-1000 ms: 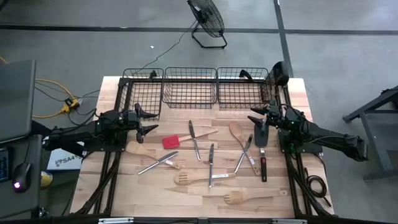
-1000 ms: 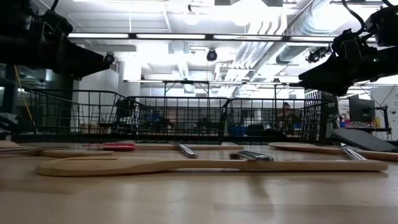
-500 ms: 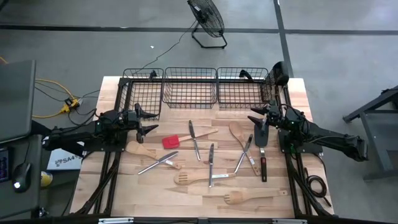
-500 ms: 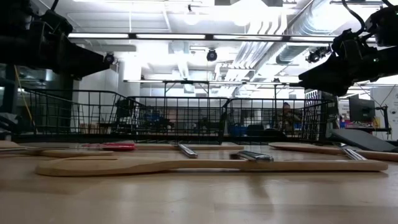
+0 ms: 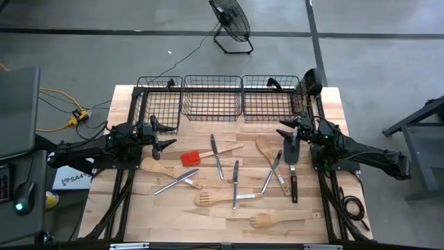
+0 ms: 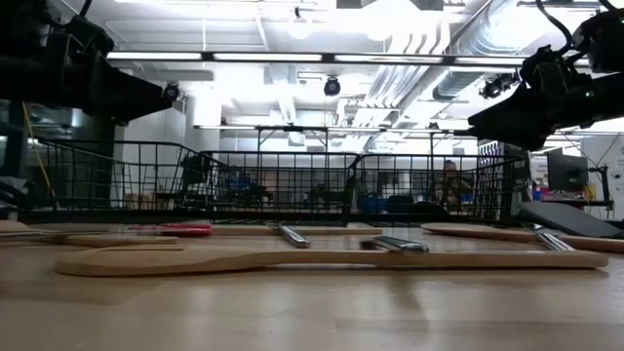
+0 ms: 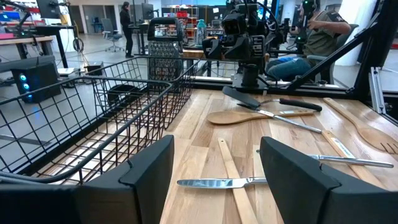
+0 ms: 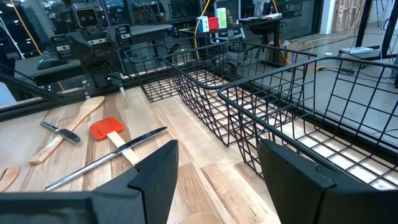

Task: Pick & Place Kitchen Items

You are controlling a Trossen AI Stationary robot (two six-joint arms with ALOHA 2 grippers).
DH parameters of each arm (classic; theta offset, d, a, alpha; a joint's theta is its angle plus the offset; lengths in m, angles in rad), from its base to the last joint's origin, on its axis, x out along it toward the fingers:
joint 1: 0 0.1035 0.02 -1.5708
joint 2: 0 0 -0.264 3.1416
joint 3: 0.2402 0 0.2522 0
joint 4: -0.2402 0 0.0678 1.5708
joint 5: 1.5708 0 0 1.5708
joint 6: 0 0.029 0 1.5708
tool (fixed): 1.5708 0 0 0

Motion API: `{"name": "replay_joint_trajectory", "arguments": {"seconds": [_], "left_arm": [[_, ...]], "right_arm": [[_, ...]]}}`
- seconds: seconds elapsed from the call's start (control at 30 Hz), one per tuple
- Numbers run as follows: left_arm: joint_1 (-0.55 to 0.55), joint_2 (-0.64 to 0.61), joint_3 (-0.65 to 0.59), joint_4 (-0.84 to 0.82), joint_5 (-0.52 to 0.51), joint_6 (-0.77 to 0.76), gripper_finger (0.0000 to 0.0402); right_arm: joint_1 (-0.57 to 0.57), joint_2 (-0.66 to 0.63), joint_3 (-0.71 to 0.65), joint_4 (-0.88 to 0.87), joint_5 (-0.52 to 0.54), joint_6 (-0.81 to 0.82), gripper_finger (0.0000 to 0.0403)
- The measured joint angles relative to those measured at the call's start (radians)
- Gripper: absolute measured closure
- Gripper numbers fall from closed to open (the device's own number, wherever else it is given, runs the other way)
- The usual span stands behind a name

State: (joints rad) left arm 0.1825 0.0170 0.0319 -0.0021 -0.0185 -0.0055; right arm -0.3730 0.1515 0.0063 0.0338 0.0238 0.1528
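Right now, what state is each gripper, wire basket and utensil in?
left gripper: open, empty, above the table's left side.
right gripper: open, empty, above the table's right side.
three black wire baskets: upright along the far edge, nothing visible inside.
red-headed wooden-handled spatula: lying flat, untouched.
silver metal knife: lying flat, crossing the spatula's handle.
pale wooden slotted spatula: flat near the front edge.

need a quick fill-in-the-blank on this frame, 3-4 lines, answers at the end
1. The three black wire baskets along the table's far edge hold ____ utensils.
2. The spatula with the wooden handle has a ____ head.
3. Both the left claw and the right claw have their fingers ____.
4. The black floor fan stands ____ the wooden table.

Missing words: no; red; open; beyond
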Motion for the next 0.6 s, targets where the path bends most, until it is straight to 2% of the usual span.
{"name": "replay_joint_trajectory", "arguments": {"seconds": [0.23, 0.33, 0.47, 0.6], "left_arm": [[0.0, 0.0, 0.0, 0.0, 0.0, 0.0, 0.0167], [0.0, 0.0, 0.0, 0.0, 0.0, 0.0, 0.0167], [0.0, 0.0, 0.0, 0.0, 0.0, 0.0, 0.0167], [0.0, 0.0, 0.0, 0.0, 0.0, 0.0, 0.0167]], "right_arm": [[0.0, 0.0, 0.0, 0.002, -0.006, 0.047, 0.0188], [0.0, 0.0, 0.0, 0.002, -0.046, 0.22, 0.0188], [0.0, 0.0, 0.0, 0.01, -0.13, 0.551, 0.0188], [0.0, 0.0, 0.0, 0.014, -0.181, 0.77, 0.0188]]}}
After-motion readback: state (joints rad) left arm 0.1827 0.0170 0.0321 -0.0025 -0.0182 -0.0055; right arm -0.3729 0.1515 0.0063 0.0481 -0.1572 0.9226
